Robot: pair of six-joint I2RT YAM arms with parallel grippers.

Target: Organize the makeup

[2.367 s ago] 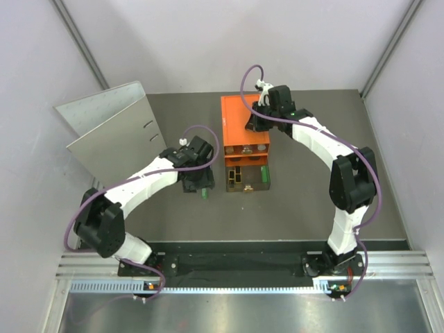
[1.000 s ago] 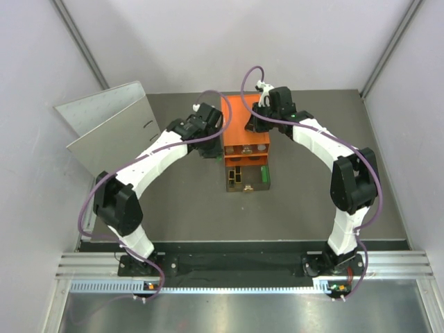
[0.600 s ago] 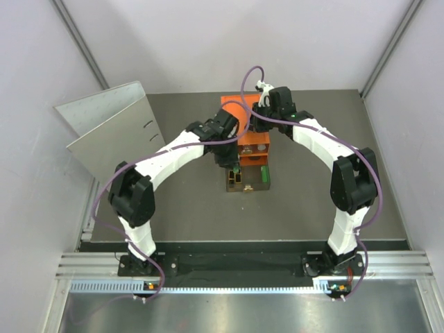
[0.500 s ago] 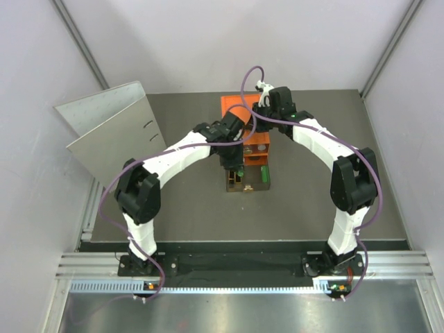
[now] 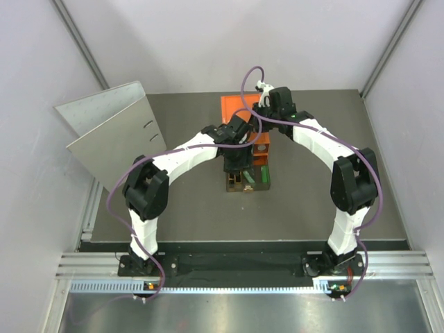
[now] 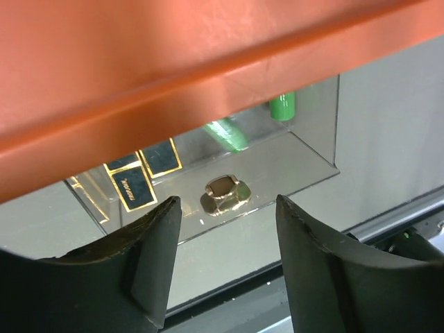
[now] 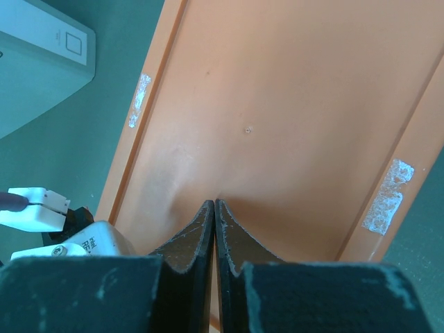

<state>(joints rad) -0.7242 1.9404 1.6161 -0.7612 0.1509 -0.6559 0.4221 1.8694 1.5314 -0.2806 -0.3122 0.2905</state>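
Left wrist view: green tubes (image 6: pixel 225 133), black-gold cases (image 6: pixel 132 189) already in clear drawer (image 6: pixel 316 149); left end effector (image 6: pixel 225 205) spread, empty; right end effector (image 7: pixel 214 208) shut.

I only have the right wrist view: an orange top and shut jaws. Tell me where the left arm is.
Observer: The left gripper hangs over the open drawer on the near side of the orange box.
Operator: Report its jaws.
Observer: They are open with nothing between them. The gold knob on the drawer front shows through the gap.
Operator: List what's in that drawer.
Observer: It holds green tubes on one side and black-gold cases on the other.
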